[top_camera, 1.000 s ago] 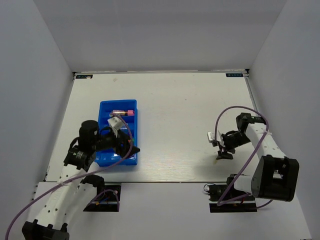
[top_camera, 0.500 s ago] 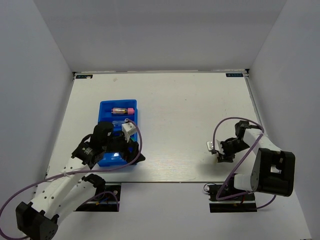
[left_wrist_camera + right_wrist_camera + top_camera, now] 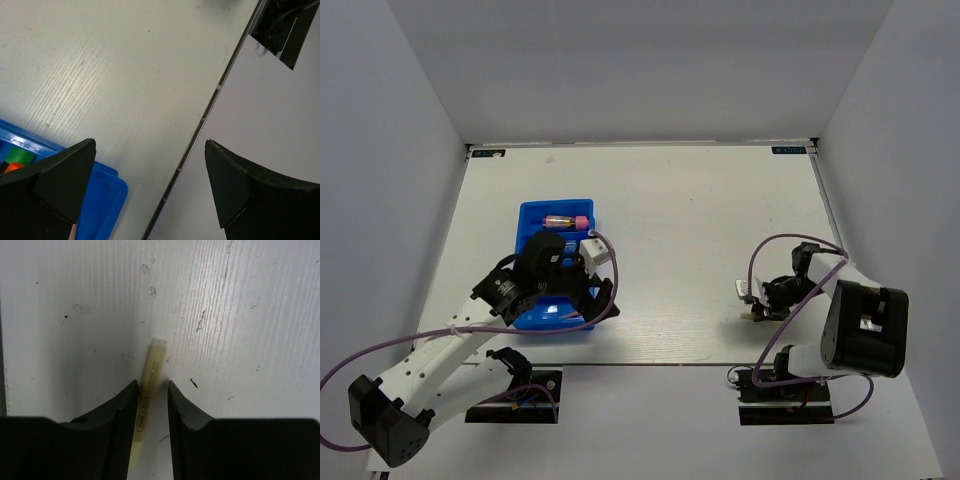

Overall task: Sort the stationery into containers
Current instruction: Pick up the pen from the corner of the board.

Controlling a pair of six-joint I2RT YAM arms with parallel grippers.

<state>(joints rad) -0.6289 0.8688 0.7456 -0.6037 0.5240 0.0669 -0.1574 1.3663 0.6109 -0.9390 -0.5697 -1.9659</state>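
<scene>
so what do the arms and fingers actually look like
The left arm and right arm both have white links with black joint housings, and a thin purple cable loops alongside each. The left fingers and right fingers are matte black tapering wedges.

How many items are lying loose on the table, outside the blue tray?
1: a beige stick on the table, between the right jaws. Others may be hidden.
</scene>
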